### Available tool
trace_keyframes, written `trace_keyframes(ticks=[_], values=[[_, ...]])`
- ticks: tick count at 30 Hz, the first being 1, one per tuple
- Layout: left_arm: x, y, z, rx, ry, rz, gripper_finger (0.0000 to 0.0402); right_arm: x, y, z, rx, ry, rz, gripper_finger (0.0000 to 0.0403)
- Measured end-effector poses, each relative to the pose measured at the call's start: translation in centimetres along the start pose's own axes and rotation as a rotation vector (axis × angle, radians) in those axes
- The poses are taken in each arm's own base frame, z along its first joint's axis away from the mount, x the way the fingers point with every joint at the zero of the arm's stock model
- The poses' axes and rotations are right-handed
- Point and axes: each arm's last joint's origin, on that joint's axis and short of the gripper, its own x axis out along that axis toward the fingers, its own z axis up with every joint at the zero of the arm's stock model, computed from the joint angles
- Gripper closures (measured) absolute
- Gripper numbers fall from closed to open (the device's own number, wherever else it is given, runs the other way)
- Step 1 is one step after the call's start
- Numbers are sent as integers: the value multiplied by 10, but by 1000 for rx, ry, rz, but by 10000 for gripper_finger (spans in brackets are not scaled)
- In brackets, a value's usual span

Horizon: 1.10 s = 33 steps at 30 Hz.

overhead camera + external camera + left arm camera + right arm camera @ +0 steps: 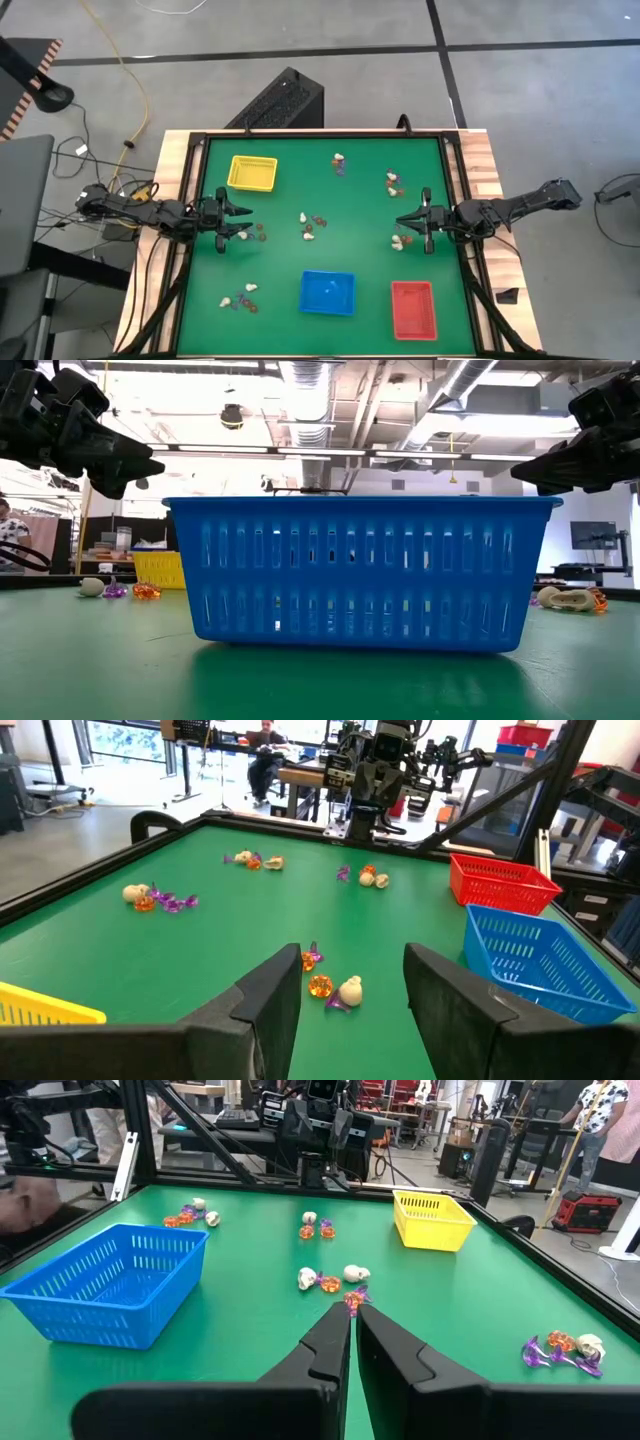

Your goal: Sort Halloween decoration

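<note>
Centrally we see bare green mat (pixel 350 250); Halloween decoration (pixel 310 226) lies in scattered clusters. Left gripper (pixel 240 219) partly open near left edge; right gripper (pixel 400 222) pinched narrow, empty. No legible writing.

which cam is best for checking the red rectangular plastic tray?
High view: the red rectangular plastic tray shows whole from above, interior visible, near the table's right front corner. Left wrist view shows its side walls, rim and only part of its inside. Low and right wrist views don't show it.
</note>
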Motion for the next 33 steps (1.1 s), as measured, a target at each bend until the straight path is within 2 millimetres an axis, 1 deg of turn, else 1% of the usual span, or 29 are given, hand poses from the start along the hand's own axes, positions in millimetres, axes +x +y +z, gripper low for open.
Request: trace_keyframes(ticks=[24,25,29,33], values=[[0,0,0,0,0,1,235,0,0,0,0,0,0,349],[0,0,0,1,-1,6,235,0,0,0,-11,0,0,349],[0,2,8,5,-87,85,235,0,0,1,-239,-10,-3,349],[-2,4,20,-110,-214,159,235,0,0,5,-231,-49,-5,349]])
